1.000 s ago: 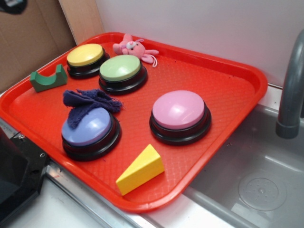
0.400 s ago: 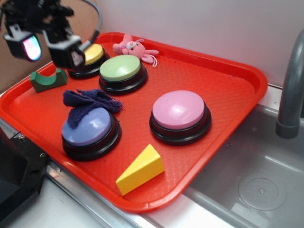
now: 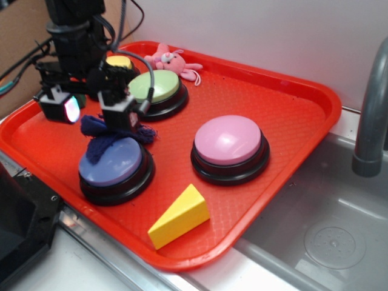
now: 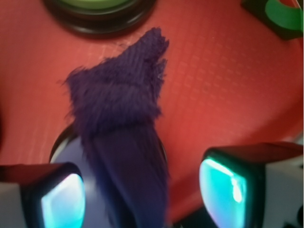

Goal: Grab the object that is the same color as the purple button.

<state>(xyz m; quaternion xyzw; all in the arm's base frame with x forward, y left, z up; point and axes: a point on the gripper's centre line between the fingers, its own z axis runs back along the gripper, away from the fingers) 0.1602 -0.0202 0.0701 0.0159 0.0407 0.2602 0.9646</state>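
Note:
The object, a dark purple scrap of frayed cloth (image 3: 92, 127), lies on the red tray (image 3: 273, 91), one end draped over the purple button (image 3: 112, 168). My gripper (image 3: 91, 111) hangs open just above the cloth, with a finger on each side of it. In the wrist view the cloth (image 4: 118, 109) runs down between the two glowing pads (image 4: 228, 185), apart from both. A sliver of the purple button (image 4: 64, 149) shows beneath it. My gripper (image 4: 142, 194) holds nothing.
On the tray are also a pink button (image 3: 228, 142), a green button (image 3: 154, 88), a partly hidden yellow button (image 3: 118, 60), a pink bunny (image 3: 170, 60) and a yellow wedge (image 3: 180, 215). A green block (image 4: 280, 14) lies near the cloth. A sink (image 3: 327, 224) and faucet (image 3: 370, 121) stand at the right.
The arm has come in from the upper left and dropped down over the cloth, its fingers open the whole way. The cloth and the buttons have not moved.

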